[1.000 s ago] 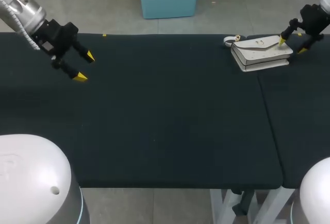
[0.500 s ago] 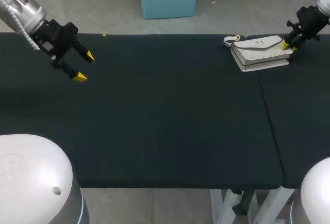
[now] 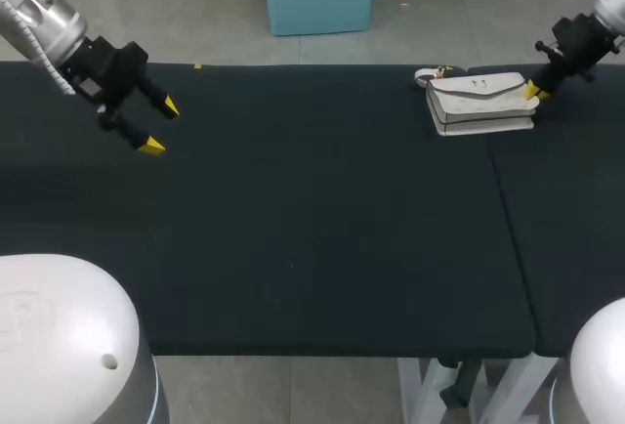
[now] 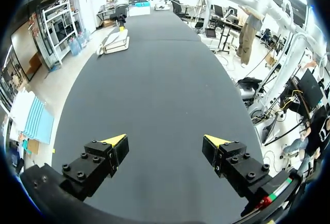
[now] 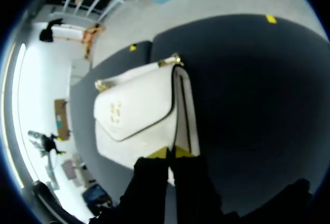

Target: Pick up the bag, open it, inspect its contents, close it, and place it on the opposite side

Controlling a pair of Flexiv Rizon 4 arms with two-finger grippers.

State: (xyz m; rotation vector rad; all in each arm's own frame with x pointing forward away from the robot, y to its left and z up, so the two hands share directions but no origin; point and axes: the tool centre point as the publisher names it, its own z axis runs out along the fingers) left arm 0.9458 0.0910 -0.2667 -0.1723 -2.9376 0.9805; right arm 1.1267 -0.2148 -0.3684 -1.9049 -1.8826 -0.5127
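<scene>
Right arm (image 3: 607, 6) cut off by head view's right edge, only wrist end showing. Left arm (image 3: 34, 12) sliced off at corner too. Right gripper (image 3: 533, 91) tips pressed together at end of bag (image 3: 479, 102); anything pinched between them, cannot tell. Right wrist view: bag's near edge hidden under fingers (image 5: 149, 182). Strap (image 3: 424, 78) mostly tucked behind bag, just loop peeking out. Left wrist view: bag far down table (image 4: 165, 79), too small for clasp or strap detail.

Dark cloth-covered table (image 3: 312, 229), a small yellow mark (image 3: 198, 66), perhaps tape, near its far edge.
</scene>
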